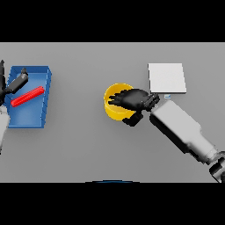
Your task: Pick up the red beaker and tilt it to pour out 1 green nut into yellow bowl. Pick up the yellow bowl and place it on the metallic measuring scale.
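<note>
The right hand [132, 100] is open, its fingers [115, 100] reaching over the yellow bowl [113, 112], so next it must grip the rim and lift the bowl to the metallic measuring scale [166, 78] just behind.

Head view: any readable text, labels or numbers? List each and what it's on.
None readable.
Scale: a small pale patch on its near edge, maybe a display, too small to read.
Yellow bowl, blue tray, red beaker: no markings show.
Right hand covers part of the bowl; left hand sits at the tray.
</note>
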Controlling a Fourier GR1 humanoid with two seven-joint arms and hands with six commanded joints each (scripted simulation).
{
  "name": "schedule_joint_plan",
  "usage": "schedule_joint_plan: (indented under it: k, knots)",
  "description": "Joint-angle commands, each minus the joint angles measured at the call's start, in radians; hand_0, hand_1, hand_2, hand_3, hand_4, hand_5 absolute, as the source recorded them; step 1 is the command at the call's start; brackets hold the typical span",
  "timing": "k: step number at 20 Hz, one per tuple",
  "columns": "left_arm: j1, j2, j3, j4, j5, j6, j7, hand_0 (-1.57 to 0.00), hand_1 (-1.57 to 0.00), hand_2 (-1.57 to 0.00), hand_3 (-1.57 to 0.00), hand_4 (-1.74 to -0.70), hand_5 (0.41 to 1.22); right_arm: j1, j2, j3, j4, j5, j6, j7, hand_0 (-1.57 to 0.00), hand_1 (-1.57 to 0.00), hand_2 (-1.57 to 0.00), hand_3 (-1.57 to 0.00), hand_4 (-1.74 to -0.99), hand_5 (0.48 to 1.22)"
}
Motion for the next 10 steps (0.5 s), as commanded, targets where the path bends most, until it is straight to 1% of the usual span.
schedule_joint_plan:
  k: [1, 2, 3, 4, 5, 6, 7, 8, 9, 10]
  knots:
    - [-0.005, 0.005, 0.004, 0.001, -0.002, 0.004, 0.002, 0.00, 0.00, 0.00, 0.00, -0.74, 0.697, 0.002, 0.001, 0.002, 0.004, -0.003, 0.013, -0.001, 0.00, 0.00, -0.01, -0.05, -1.285, 0.753]
    - [-0.003, 0.006, 0.003, -0.004, -0.004, 0.004, 0.004, 0.00, 0.00, 0.00, 0.00, -0.75, 0.699, 0.007, 0.000, 0.002, 0.003, -0.005, 0.021, 0.004, 0.00, 0.00, -0.02, -0.07, -1.289, 0.758]
    - [-0.009, 0.008, 0.005, -0.002, -0.001, 0.003, -0.002, 0.00, 0.00, 0.00, 0.00, -0.75, 0.700, 0.012, 0.017, -0.005, 0.015, -0.011, 0.030, 0.036, 0.00, -0.01, -0.04, -0.10, -1.293, 0.776]
    - [-0.009, 0.002, 0.003, 0.001, -0.005, 0.009, 0.002, 0.00, 0.00, 0.00, 0.00, -0.75, 0.701, 0.007, 0.023, -0.010, 0.015, -0.016, 0.039, 0.049, -0.03, -0.04, -0.07, -0.14, -1.302, 0.805]
    - [-0.011, -0.004, -0.001, 0.012, -0.008, 0.013, -0.004, 0.00, 0.00, 0.00, 0.00, -0.75, 0.701, 0.016, 0.028, -0.002, 0.011, -0.011, 0.040, 0.058, -0.16, -0.14, -0.15, -0.18, -1.321, 0.839]
    - [-0.006, 0.003, 0.002, -0.002, -0.003, 0.005, -0.004, 0.00, 0.00, 0.00, 0.00, -0.75, 0.700, 0.019, 0.017, 0.003, 0.014, -0.010, 0.034, 0.027, -0.44, -0.42, -0.38, -0.24, -1.351, 0.915]
    - [-0.006, 0.007, 0.002, -0.004, 0.000, -0.002, -0.010, 0.00, 0.00, 0.00, 0.00, -0.76, 0.703, 0.018, 0.015, 0.003, 0.007, -0.012, 0.035, 0.014, -0.67, -0.65, -0.61, -0.31, -1.394, 0.976]
    - [-0.010, 0.003, 0.000, 0.004, -0.004, 0.001, 0.001, 0.00, 0.00, 0.00, 0.00, -0.76, 0.704, 0.019, 0.011, -0.001, 0.008, -0.018, 0.041, 0.000, -0.85, -0.84, -0.81, -0.40, -1.463, 1.025]
    - [-0.006, 0.009, 0.000, -0.004, -0.004, -0.003, -0.004, 0.00, 0.00, 0.00, 0.00, -0.76, 0.703, 0.012, 0.012, -0.001, 0.017, -0.022, 0.049, -0.006, -0.99, -0.98, -0.96, -0.55, -1.514, 1.064]
    - [-0.017, 0.003, -0.006, 0.004, -0.009, -0.002, 0.003, 0.00, 0.00, 0.00, 0.00, -0.76, 0.701, 0.016, 0.003, -0.001, 0.005, -0.030, 0.065, -0.004, -1.11, -1.10, -1.08, -0.71, -1.557, 1.096]
